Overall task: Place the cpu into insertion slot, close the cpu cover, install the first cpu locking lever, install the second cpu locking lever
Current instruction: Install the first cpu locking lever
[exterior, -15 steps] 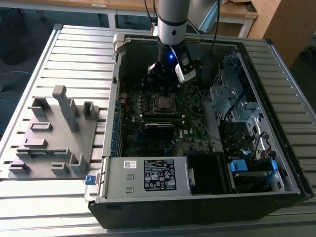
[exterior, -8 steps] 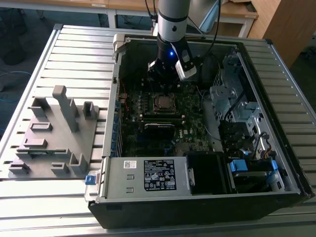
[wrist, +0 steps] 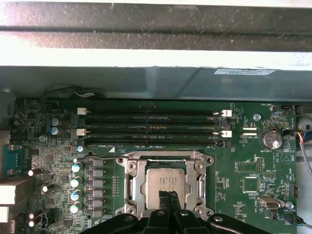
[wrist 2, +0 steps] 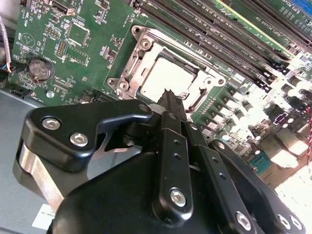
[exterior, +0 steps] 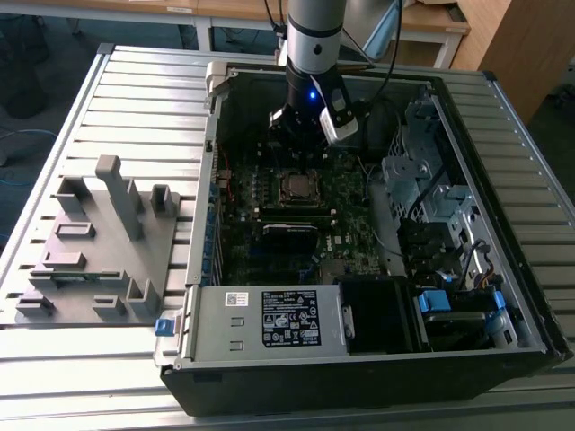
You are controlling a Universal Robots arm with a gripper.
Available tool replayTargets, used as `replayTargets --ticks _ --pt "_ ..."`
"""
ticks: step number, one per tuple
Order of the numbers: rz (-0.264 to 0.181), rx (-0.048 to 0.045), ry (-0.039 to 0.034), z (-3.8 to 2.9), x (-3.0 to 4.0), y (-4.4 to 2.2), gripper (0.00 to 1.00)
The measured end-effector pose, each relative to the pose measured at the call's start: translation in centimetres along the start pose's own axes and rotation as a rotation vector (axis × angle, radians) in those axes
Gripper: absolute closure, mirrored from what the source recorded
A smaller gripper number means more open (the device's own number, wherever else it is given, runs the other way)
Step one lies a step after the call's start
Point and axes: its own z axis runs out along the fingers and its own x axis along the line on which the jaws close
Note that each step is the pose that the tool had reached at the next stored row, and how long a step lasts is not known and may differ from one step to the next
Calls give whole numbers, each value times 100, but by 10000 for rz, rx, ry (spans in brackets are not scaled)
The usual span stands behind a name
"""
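Black two-finger gripper (wrist 2: 169, 96) is down inside the open dark-grey metal computer case (exterior: 530, 296), just above the green motherboard (wrist: 243, 165). Fingers (wrist: 165, 199) are pressed together with nothing between them.

Small flat square silver-grey cpu (wrist: 163, 179) sits in the square insertion slot with silvery metal rim (wrist 2: 121, 84). The thin silvery metal cpu cover frame (wrist: 135, 187) lies flat around it, chip top showing through the opening. In both wrist views the fingertips sit over one edge of the chip. Can't tell if they touch it. From the exterior view the gripper body is on the far side of the socket.

Four long narrow black memory slots (wrist: 151, 127) run just beside the socket. Round silver coin battery (wrist: 271, 140) is further off on the board.

Case lies on a slatted aluminium table (exterior: 135, 99). Grey plastic fixture plate with upright blocks (exterior: 99, 251) sits to the exterior view's left of the case.
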Motion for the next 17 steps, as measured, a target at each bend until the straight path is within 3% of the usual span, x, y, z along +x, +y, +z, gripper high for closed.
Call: replayTargets --ticks 7,17 --pt "-1 2 2 -2 5 0 90" --pt "0 -4 -16 -4 87 0 90"
